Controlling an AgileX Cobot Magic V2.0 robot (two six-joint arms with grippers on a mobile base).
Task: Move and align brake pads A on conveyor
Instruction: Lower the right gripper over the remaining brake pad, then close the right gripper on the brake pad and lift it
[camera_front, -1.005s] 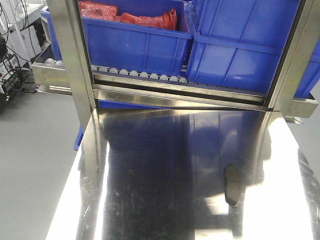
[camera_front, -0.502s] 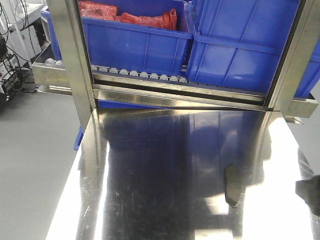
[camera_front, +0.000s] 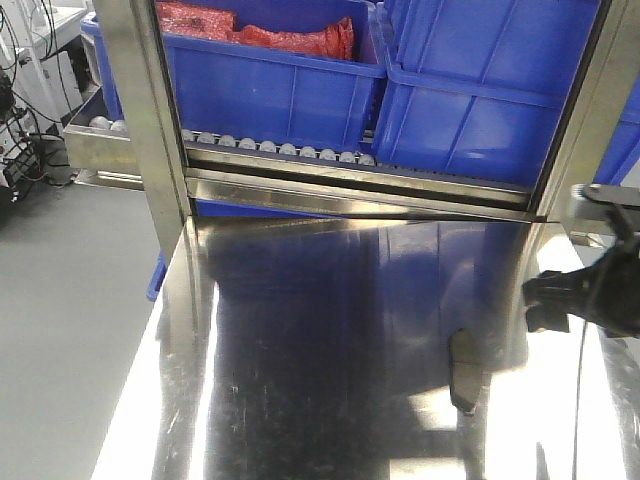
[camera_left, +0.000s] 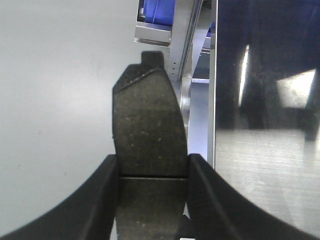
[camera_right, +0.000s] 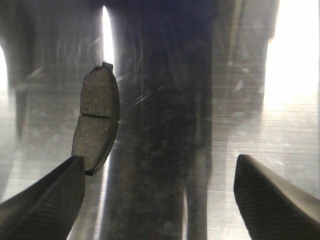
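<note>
- Steel table (camera_front: 330, 340), mirror-bright, fills the lower half of the front view. Blue bins (camera_front: 280, 85) sit on a roller rack (camera_front: 270, 148) across the top of the frame, and the upper-left one holds red bags (camera_front: 250, 30).
- The left gripper (camera_left: 151, 165) is clenched on the held brake pad (camera_left: 147, 120). Its two black fingers (camera_left: 102, 190) press the pad's long edges from either side at the bottom centre of the left wrist view, right at the thin groove.
- The held brake pad runs up the middle of that frame, tab end uppermost. Grey floor (camera_left: 55, 100) lies to its left, and the table's edge runs down just to its right.
- The loose brake pad (camera_front: 465, 372) lies flat on the steel table, lower right of centre in the front view.
- The right gripper (camera_right: 160, 165) is released, with its jaws spread wide toward the two bottom corners of the right wrist view and nothing between them.
- In that view the loose brake pad lies left of centre. Its lower end meets the left fingertip in the picture, but they do not touch.
- In the front view the right gripper shows as a dark shape at the right edge, above and to the right of the loose brake pad.
</note>
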